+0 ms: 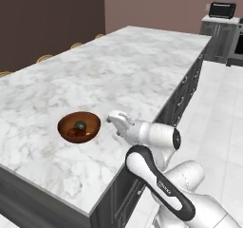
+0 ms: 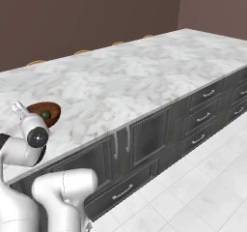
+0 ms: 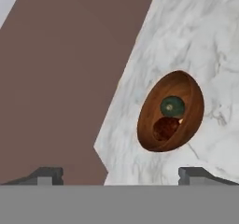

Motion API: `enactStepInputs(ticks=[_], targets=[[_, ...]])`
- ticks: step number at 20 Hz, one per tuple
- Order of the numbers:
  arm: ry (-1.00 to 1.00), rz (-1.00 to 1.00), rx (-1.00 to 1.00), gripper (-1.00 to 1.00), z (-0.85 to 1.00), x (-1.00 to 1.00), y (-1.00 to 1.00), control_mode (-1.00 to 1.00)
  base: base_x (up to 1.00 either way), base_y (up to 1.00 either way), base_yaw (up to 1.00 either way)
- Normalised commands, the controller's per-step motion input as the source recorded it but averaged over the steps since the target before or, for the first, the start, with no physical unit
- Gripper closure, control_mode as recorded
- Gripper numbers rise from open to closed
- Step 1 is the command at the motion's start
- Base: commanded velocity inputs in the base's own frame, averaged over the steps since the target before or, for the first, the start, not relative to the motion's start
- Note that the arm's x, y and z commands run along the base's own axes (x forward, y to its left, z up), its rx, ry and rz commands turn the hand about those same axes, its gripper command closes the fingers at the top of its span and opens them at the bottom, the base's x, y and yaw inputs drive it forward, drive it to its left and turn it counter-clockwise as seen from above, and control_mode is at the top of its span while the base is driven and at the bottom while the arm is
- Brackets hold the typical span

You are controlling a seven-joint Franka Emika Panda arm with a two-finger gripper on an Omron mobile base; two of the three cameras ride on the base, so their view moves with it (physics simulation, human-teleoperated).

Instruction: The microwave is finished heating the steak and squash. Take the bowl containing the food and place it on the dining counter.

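Reddish-brown bowl on marble dining counter, just ahead of pincer, fingers spread apart

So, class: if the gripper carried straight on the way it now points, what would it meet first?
Probably the bowl. The open gripper looks along the counter at it, apart from it, with bare marble between. Depth is unclear, so it might skim the marble just before the rim.

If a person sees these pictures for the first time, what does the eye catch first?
First the reddish-brown bowl, alone on the white marble dining counter near its front edge, with the dark green squash and the steak inside. Next the white arm's gripper, open just beside the bowl and not touching it.
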Motion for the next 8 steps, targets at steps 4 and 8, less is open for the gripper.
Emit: enactStepInputs(ticks=[4,8], targets=[[-0.17,0.0,0.1,-1.0,1.0,-1.0,-0.37,-1.0,0.0,0.0,0.0],[-0.13,0.0,0.11,-1.0,1.0,-1.0,-0.41,-1.0,0.0,0.0,0.0]])
